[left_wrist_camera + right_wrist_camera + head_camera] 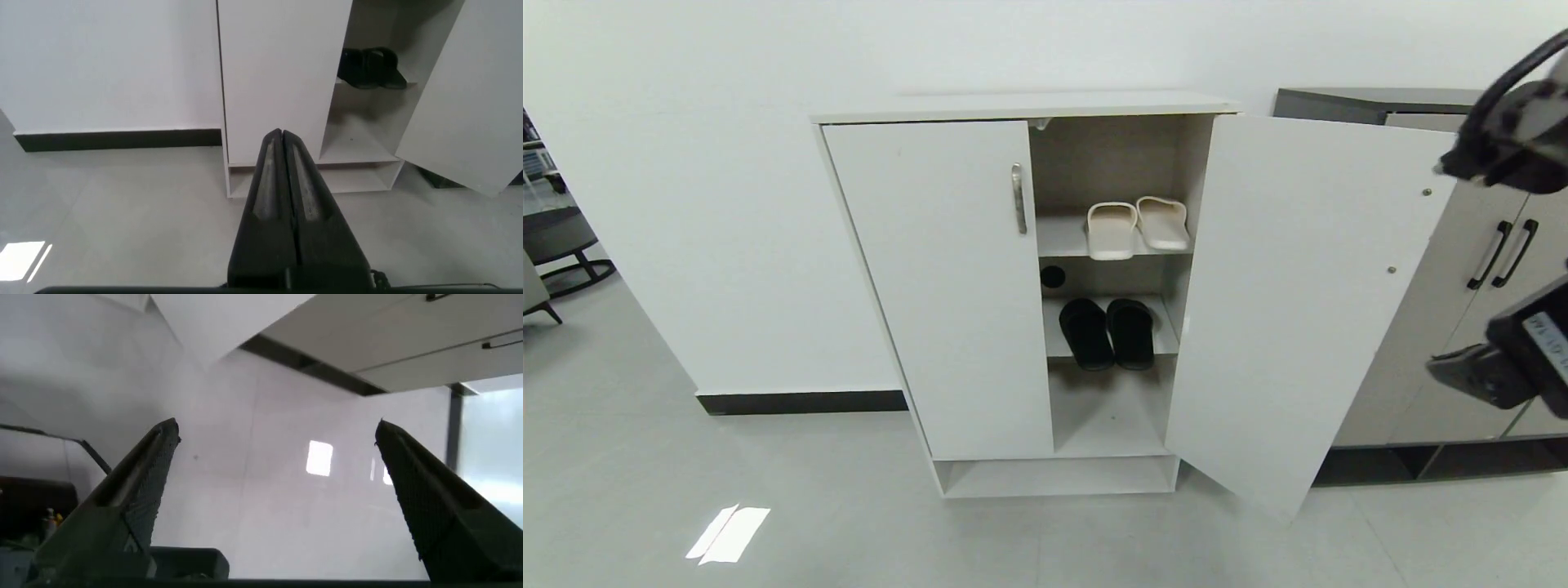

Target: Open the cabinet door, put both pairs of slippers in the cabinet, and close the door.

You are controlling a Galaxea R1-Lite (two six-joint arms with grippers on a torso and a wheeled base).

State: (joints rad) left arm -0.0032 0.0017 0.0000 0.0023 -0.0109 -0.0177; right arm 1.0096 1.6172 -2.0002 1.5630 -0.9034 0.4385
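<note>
Head view gives me the white cabinet with its right door swung open and its left door closed. Cream slippers sit on the upper shelf, black slippers on the shelf below. My left gripper is pressed together; my right gripper is spread wide.

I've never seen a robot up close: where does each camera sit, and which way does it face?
Head view: on the robot's head, facing forward and down at the white cabinet, its right door open; the right arm shows at the edge.
Left wrist view: on the left wrist, facing along the shut left pincer towards the cabinet's foot.
Right wrist view: on the right wrist, facing the floor past the open right pincer.
Shared: head and left wrist views both show the black slippers on their shelf.
</note>
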